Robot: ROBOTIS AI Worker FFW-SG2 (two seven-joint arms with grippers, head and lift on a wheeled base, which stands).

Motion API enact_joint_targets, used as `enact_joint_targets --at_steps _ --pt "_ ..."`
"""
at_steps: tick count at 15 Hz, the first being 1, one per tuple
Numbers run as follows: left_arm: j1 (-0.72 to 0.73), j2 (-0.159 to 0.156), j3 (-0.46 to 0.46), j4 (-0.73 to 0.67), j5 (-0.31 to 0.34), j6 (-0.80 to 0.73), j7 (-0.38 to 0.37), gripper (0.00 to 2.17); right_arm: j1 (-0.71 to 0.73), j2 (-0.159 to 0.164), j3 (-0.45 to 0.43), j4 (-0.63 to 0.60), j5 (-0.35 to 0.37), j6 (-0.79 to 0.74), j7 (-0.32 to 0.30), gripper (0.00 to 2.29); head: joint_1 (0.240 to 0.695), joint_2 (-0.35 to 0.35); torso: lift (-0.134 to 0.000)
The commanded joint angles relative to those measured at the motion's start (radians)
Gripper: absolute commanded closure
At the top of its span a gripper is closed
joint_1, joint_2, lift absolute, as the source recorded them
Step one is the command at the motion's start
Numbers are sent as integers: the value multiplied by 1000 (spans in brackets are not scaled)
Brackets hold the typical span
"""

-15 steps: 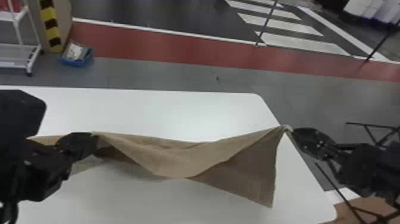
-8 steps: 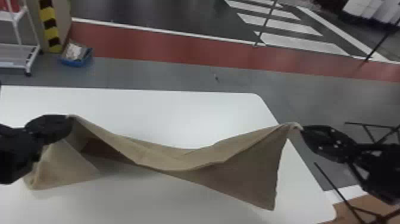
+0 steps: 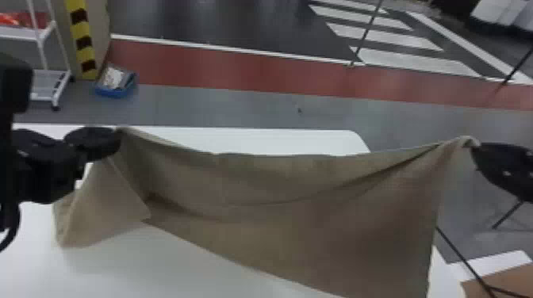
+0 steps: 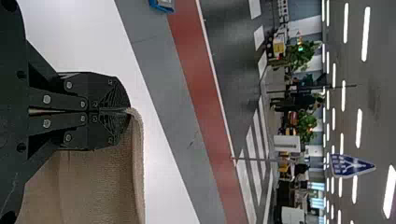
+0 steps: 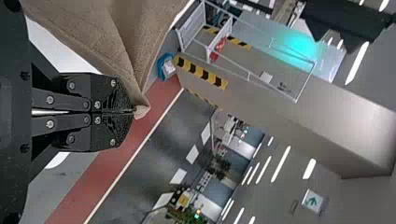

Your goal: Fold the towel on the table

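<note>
In the head view my left gripper (image 3: 115, 138) and my right gripper (image 3: 474, 146) hold up the brown towel (image 3: 285, 214) by two places on its upper edge. The towel sags between them, and its left part is folded over and rests on the white table (image 3: 131, 269). In the left wrist view the left gripper (image 4: 127, 110) is shut on the towel (image 4: 102, 186), which hangs from the fingertips. The right wrist view has the right gripper (image 5: 133, 111) shut on a corner of the towel (image 5: 107, 42).
Beyond the table's far edge, a blue bin (image 3: 115, 85) stands on the floor near a white wheeled rack (image 3: 47, 83) and a yellow-and-black post (image 3: 83, 43). Thin dark stand legs (image 3: 464, 257) are at the right, beside the table.
The left gripper first went left and then somewhat right, with its part of the towel. The right one moved outward and up. The towel is now spread taller between them.
</note>
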Motion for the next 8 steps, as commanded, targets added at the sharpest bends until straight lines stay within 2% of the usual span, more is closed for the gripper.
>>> enact_joint_targets --at_steps 1,2,3,4,5,6,8 --pt "-60 -3 -113 204 -21 -18 38 1126 -12 1 25 47 90 -2 1 1946 639 -350 -125" --pt "-77 -3 -171 304 -29 -43 79 961 -10 1 51 81 163 -39 0 1946 642 -350 -125" --pt "-80 -3 -219 390 -27 -80 119 542 -9 1 77 122 239 -100 -5 1946 655 -350 -125" --pt "-80 -3 -254 445 -29 -110 138 282 -6 1 94 162 282 -131 -17 1949 690 -350 -125" --pt "-80 -3 -294 474 -30 -123 170 73 -6 1 101 206 311 -165 -20 1949 695 -350 -125" --pt "-75 -3 -317 479 -35 -126 199 63 -6 1 104 243 331 -189 -34 1949 695 -350 -125" --pt "-33 -3 -308 441 -75 -135 199 63 -7 1 106 291 357 -205 -43 1946 695 -350 -125"
